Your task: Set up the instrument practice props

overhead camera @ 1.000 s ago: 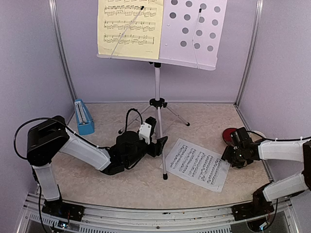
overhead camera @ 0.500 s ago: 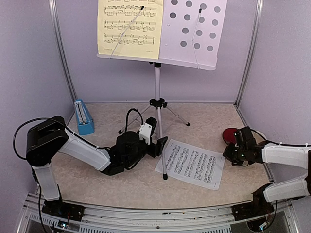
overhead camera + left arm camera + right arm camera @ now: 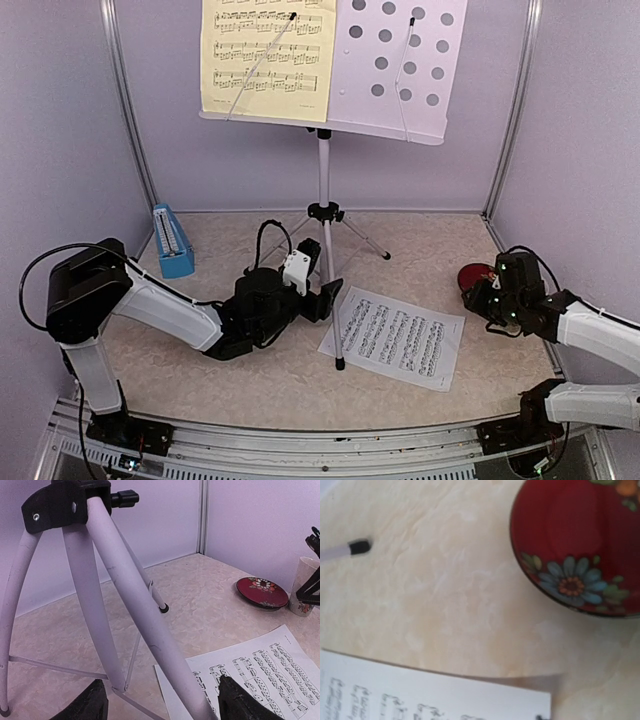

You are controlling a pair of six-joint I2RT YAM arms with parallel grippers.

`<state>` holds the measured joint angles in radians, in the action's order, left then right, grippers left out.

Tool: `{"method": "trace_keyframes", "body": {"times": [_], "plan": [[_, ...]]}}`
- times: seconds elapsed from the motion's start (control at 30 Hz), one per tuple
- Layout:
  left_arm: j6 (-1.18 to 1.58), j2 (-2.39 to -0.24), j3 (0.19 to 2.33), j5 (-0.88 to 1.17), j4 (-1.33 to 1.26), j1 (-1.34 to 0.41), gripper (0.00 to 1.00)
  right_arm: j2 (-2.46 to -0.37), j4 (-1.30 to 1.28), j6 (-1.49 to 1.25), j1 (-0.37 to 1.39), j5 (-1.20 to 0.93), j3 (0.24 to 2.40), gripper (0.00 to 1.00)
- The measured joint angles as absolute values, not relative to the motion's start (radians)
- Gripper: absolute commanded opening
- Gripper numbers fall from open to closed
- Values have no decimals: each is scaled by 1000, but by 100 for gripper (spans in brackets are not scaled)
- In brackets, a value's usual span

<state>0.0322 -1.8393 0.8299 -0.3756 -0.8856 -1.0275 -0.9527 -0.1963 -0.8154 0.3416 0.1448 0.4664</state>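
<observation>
White sheet risk: white sheet of music [image 3: 395, 335] flat on the marbled table [image 3: 440, 250], thin, only the far-right corner slightly raised; likely to slide or crease at the corner if fingers land flat rather than catching the rim.
Snag risk: sheet's left edge close by the stand's front foot, contact not clear; possible catch there on lifting.
Stand risk: front leg [image 3: 150, 630] of the silver tripod music stand [image 3: 323, 170] between the left fingers; a sideways nudge probably enough to shift or tip the tall stand and spill the yellow sheet [image 3: 268, 55] off the perforated desk [image 3: 400, 70].
Crowding risk: red floral dish [image 3: 468, 277] and patterned mug [image 3: 303, 587] just beside the right wrist; a careless swing could knock either.
Left arm pose: shoulder raised at the near-left corner, forearm low across the table toward the centre, wrist near level.
Left gripper [image 3: 328, 298]: wide, fingers either side of the front leg, not clamped, nothing held.
Right arm pose: forearm in from the right edge, wrist lifted off the table and tipped down over the dish and the sheet's far-right corner.
Right gripper [image 3: 480, 303]: off the sheet, apparently empty; fingers apart, exact spread impossible to tell.
Other props: yellow sheet up on the desk's left half; right half bare; blue pyramid metronome [image 3: 172, 240] at back left, well apart from both arms.
</observation>
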Motion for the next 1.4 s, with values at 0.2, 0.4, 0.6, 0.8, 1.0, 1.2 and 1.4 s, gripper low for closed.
{"method": "trace_keyframes", "body": {"times": [0.2, 0.4, 0.6, 0.8, 1.0, 1.2, 1.4], "plan": [[28, -1839, 829, -374, -886, -1028, 74, -1054, -187, -788, 323, 110, 466, 64], [53, -1795, 741, -336, -899, -1026, 67, -1121, -153, -778, 304, 86, 466, 65], [96, -1708, 588, -270, -912, -1019, 48, -1158, -101, -777, 281, 47, 451, 66], [131, -1730, 577, -214, -876, -1000, 33, -1195, -56, -776, 265, 6, 440, 65], [142, -1827, 609, -157, -840, -988, 27, -1221, -7, -776, 265, -22, 432, 62], [146, -1882, 649, -120, -821, -984, 23, -1251, -5, -785, 265, -12, 429, 61], [146, -1906, 681, -109, -814, -980, 21, -1262, -39, -801, 264, 29, 431, 61]]}}
